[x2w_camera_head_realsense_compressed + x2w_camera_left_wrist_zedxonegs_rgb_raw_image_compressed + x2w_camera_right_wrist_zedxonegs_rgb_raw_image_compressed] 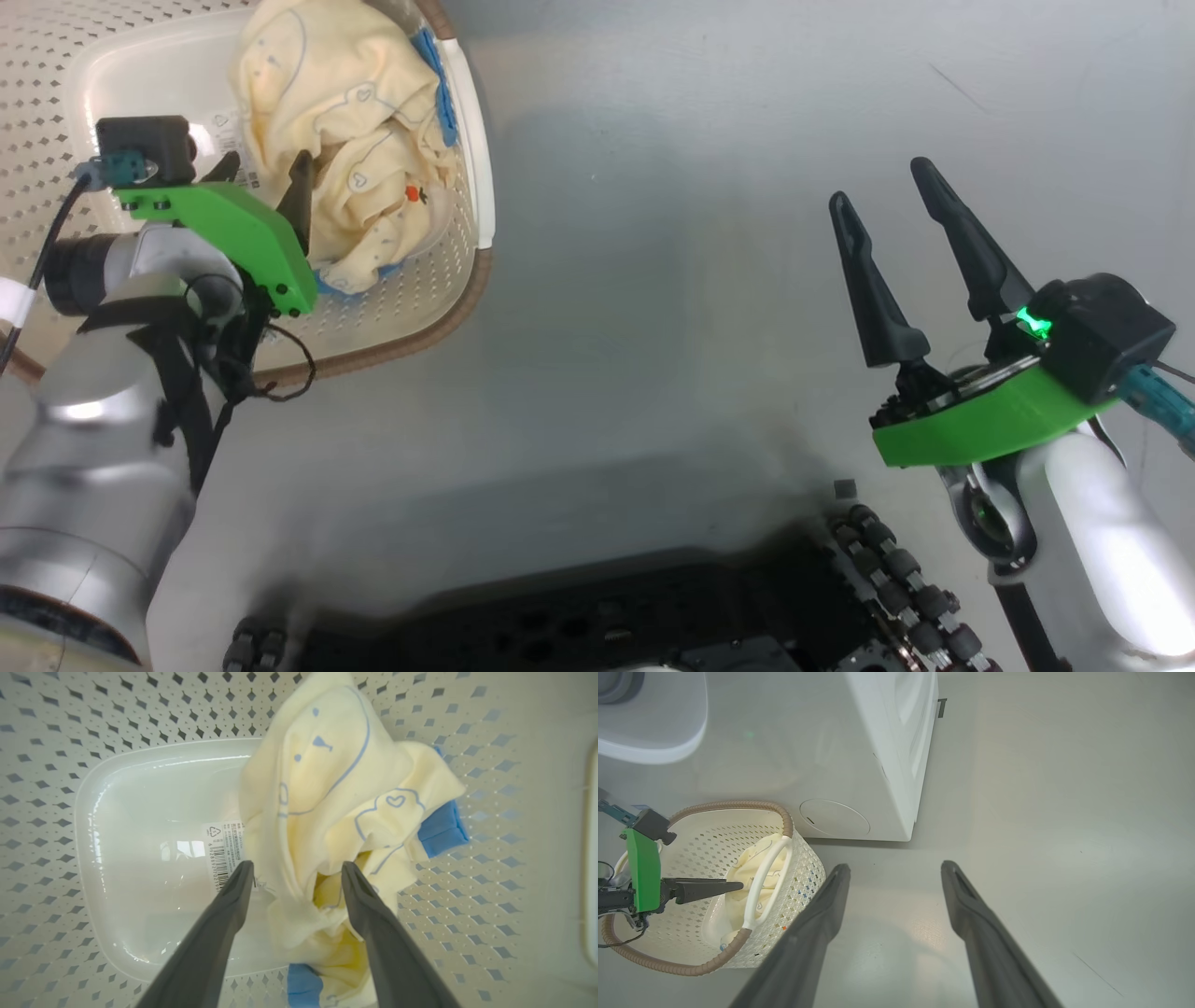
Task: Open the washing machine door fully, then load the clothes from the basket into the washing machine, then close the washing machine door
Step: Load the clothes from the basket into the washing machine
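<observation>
Hovering my left gripper (296, 869), jaws wide, over crumpled cream-yellow clothes (336, 793) in the perforated cream plastic basket (56, 728); my right gripper (880, 185) is hanging wide too.

On the basket (140, 812) base, a sticker (224, 851) shows recycling triangle and barcode; print too small to read.

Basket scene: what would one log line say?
left gripper open, in basket, over clothes | right gripper open, empty, above floor

Cream clothes (336, 812) crumpled in basket (471, 289) beside washing machine (896, 756).
</observation>
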You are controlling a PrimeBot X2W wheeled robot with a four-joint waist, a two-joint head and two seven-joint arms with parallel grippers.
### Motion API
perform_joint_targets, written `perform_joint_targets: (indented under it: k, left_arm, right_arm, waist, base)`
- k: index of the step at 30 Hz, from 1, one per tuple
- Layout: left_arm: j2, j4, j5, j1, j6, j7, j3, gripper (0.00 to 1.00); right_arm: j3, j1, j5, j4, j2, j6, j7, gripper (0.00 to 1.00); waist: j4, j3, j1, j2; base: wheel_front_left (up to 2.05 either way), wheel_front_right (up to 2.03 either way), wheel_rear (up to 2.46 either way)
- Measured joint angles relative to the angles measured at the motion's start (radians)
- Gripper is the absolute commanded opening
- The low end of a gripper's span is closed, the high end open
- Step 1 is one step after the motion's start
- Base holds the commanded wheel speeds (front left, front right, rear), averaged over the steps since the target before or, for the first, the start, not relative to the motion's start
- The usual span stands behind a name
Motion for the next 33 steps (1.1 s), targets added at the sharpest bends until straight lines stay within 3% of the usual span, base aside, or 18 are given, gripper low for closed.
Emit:
perform_joint_targets:
  k: [9,11,12,13,14,15,33]
  left_arm:
    - [-0.008,0.044,-0.057,-0.034,0.0,0.013,-0.032,1.0]
    - [-0.011,0.058,-0.06,-0.037,0.0,0.013,-0.04,0.44]
    - [-0.013,0.061,-0.067,-0.038,0.0,0.014,-0.044,0.32]
    - [-0.016,0.065,-0.071,-0.04,0.0,0.014,-0.049,0.09]
    - [-0.018,0.066,-0.073,-0.042,0.0,0.013,-0.056,0.09]
    - [-0.019,0.065,-0.078,-0.043,0.0,0.005,-0.056,0.0]
    - [0.005,-0.045,-0.153,0.028,0.0,-0.191,-0.121,0.0]
  right_arm:
    - [0.009,-0.007,0.0,-0.004,0.002,0.0,0.0,1.0]
    - [0.011,-0.01,0.0,-0.004,0.004,0.0,0.0,1.0]
    - [0.012,-0.011,0.0,-0.004,0.005,0.0,0.0,1.0]
    - [0.012,-0.011,0.0,-0.004,0.006,0.0,0.0,1.0]
    - [0.012,-0.011,0.0,-0.004,0.007,0.0,0.0,1.0]
    - [0.011,-0.011,0.0,-0.004,0.008,0.0,0.0,1.0]
    - [-0.016,-0.012,0.002,0.022,0.006,0.0,0.0,1.0]
  waist:
    - [-0.03,0.014,0.0,0.0]
    - [-0.034,0.017,0.0,0.0]
    - [-0.036,0.017,0.0,0.0]
    - [-0.037,0.016,0.0,0.0]
    - [-0.037,0.015,0.0,0.0]
    - [-0.037,0.013,0.0,0.0]
    - [-0.002,-0.121,-0.0001,0.0]
  base:
    - [0.0,0.0,0.0]
    - [0.0,0.0,0.0]
    - [0.0,0.0,0.0]
    - [0.0,0.0,0.0]
    - [0.0,0.0,0.0]
    - [0.0,0.0,0.0]
    - [0.0,0.0,0.0]
